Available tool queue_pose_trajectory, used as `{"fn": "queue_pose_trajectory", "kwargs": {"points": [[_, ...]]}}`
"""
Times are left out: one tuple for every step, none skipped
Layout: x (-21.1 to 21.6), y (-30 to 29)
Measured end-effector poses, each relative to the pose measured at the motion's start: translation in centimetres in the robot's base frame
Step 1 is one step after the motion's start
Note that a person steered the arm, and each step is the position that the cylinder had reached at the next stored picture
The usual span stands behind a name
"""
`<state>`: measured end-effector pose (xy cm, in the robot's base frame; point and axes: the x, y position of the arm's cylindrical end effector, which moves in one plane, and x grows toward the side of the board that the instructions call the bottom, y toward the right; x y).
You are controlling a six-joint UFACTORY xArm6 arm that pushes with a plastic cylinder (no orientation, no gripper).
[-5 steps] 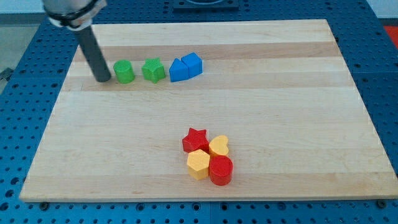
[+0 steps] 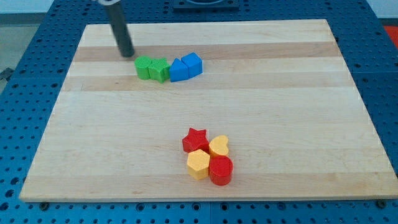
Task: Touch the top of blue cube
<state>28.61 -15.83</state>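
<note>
Resting tip: my tip (image 2: 128, 55) sits on the counter (image 2: 261, 106) in the far-left part, just left of and slightly beyond the row of green and blue blocks
Claw: there is none on this arm; it ends in a straight dark rod (image 2: 120, 31) that rises from the tip toward the view's top, leaning a little left
Blue cube: the blue cube (image 2: 193, 63) stands at the right end of the far row, well right of my tip, with three blocks lying between them
Tip against cube: apart, no contact; the tip stands farther from the cube than any other block in that row
Blue neighbour: a second blue block (image 2: 178, 70), shape unclear, presses against the cube's left side and sits a touch nearer
Green pair: a green block (image 2: 159, 70) touches that blue block on its left, and another green block (image 2: 144, 66) touches it in turn; their exact shapes are hard to tell
Nearest to tip: the leftmost green block, just near and right of the tip, a small gap showing
Near cluster: a red star (image 2: 195, 139), yellow heart (image 2: 219, 145), yellow hexagon (image 2: 198, 164) and red cylinder (image 2: 221, 170) huddle together in the near middle, well apart from the far row
</note>
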Motion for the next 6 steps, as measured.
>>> {"fn": "queue_pose_trajectory", "kwargs": {"points": [[-0.2, 6.7], [0.1, 9.5], [0.7, 9.7], [2.1, 9.7], [3.3, 10.0], [3.9, 10.5]]}}
